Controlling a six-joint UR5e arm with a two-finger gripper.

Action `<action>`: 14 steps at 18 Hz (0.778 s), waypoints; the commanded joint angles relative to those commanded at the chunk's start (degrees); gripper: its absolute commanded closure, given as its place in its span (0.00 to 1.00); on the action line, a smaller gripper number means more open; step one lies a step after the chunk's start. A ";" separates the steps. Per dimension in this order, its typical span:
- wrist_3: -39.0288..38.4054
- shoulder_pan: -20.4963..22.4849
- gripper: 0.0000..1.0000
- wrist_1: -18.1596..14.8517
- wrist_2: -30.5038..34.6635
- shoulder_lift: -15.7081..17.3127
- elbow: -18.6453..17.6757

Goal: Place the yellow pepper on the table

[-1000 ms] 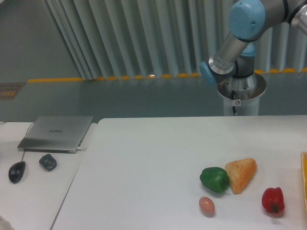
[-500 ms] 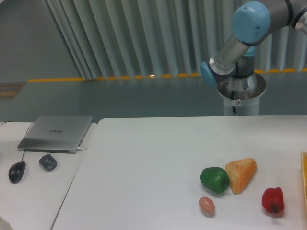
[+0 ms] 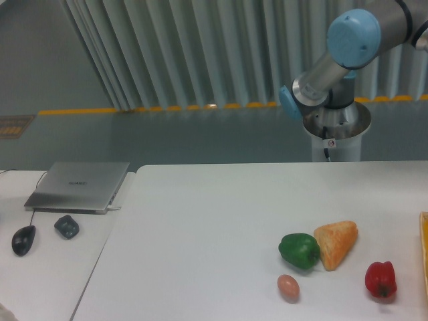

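Observation:
The yellow pepper is out of view. The white table (image 3: 200, 227) fills the lower right of the camera view. Only the arm's elbow and upper links (image 3: 334, 60) show at the top right, above the table's far edge. The gripper itself is outside the frame.
On the table lie a green pepper (image 3: 299, 251), an orange wedge-shaped item (image 3: 336, 242) touching it, a small brown egg-like item (image 3: 288, 287) and a red pepper (image 3: 380, 279). An orange-yellow edge (image 3: 424, 254) shows at the right border. A smaller desk at left holds a laptop (image 3: 79, 185) and a mouse (image 3: 23, 239).
The arm's blue elbow joint has drifted slightly right and downward. Objects on the table have not moved.

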 joint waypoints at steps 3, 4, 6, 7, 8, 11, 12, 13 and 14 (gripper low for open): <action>-0.09 0.35 0.00 0.00 0.00 -0.18 0.26; -0.09 0.53 0.00 0.17 -0.09 -0.18 0.44; 0.00 0.53 0.00 0.18 -0.09 -0.27 0.97; 0.00 0.53 0.00 0.26 -0.09 -0.53 0.97; 0.00 0.53 0.00 0.26 -0.09 -0.53 1.23; 0.00 0.53 0.00 0.26 -0.09 -0.62 1.76; 0.00 0.53 0.00 0.35 -0.09 -0.79 1.85; 0.00 0.53 0.00 0.35 -0.09 -0.88 2.11; 0.00 0.53 0.00 0.35 -0.09 -1.06 2.28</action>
